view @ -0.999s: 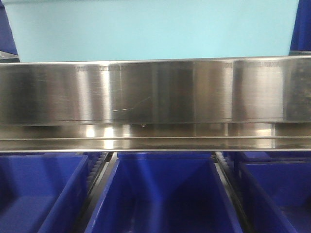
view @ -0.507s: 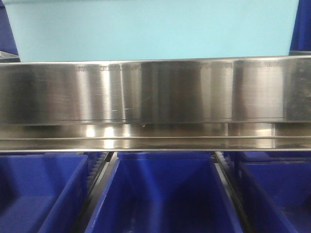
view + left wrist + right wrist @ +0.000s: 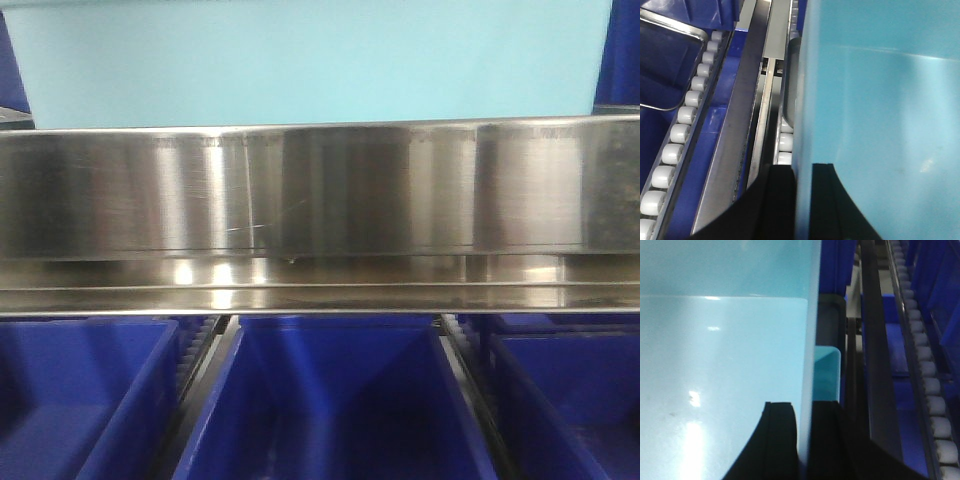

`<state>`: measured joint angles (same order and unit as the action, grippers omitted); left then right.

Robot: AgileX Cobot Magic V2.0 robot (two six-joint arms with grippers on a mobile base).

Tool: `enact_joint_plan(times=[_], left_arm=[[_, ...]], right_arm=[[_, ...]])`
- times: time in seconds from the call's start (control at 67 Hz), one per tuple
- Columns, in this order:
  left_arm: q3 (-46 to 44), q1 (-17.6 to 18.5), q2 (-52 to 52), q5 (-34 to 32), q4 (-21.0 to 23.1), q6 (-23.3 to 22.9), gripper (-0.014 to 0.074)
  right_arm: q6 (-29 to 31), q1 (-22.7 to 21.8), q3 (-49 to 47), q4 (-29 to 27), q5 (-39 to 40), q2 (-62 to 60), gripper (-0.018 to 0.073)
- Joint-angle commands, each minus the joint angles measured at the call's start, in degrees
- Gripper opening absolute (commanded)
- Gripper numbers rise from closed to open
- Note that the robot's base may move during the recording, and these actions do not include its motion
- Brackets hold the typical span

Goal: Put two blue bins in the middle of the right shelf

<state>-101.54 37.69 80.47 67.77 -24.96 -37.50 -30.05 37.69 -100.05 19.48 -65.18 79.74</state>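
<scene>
While out of the front camera's view, logged from the wrist views: left gripper (image 3: 802, 175) clamped tight over one end wall of pale cyan bin (image 3: 310, 60), one finger inside, one outside. Right gripper (image 3: 804, 410) likewise at the opposite end. Judged a two-ended pinch for level carriage. Located bin just above and behind stainless front rail (image 3: 320, 190) of right shelf middle (image 3: 320, 298), over dark royal-blue bins (image 3: 335, 400). Cannot tell whether seated on rollers (image 3: 785, 142), or whether a second bin is nested.

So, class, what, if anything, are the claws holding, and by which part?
The pale blue bin: left claw pinches its left wall, right claw its right wall.
</scene>
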Motion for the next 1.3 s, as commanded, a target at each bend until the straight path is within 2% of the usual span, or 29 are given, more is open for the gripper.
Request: enact_joint_plan(times=[0.0,0.104,0.269,0.522,0.701,0.999,1.164,1.283], left_arm=[[-0.6,0.2,-0.5,-4.5,0.7,-0.1,-0.0111],[-0.6,0.2,0.3,-5.8,1.7,3.1,-0.0111],[-0.6,0.2,2.5,-5.0,2.3,3.2,-0.0111],[-0.6,0.2,5.3,-6.4,2.3,3.2,-0.0111],[-0.6,0.2,7.5,-7.1,0.7,3.2,-0.0111],[3.3,0.2,7.4,-10.4,-3.9,-1.0,-0.0111],[8.7,0.3,4.2,-17.5,-3.8,-3.3,-0.0111],[12.6,0.3,1.9,-21.0,-3.8,-3.3,-0.0111]], right_arm=[[0.2,0.0,-0.5,0.3,0.7,1.1,-0.0167],[0.2,0.0,-0.5,1.2,0.4,2.0,-0.0167],[-4.4,0.0,-0.5,7.2,0.6,2.4,-0.0167],[-4.4,0.0,-0.4,7.4,1.5,3.8,-0.0167],[-4.4,0.0,-0.4,7.9,3.2,5.4,-0.0167],[-8.7,-0.6,3.6,10.5,6.6,5.7,-0.0167],[-10.0,-0.6,7.7,10.6,12.1,3.3,-0.0167],[-12.9,-0.6,12.7,14.9,14.0,1.3,-0.0167]])
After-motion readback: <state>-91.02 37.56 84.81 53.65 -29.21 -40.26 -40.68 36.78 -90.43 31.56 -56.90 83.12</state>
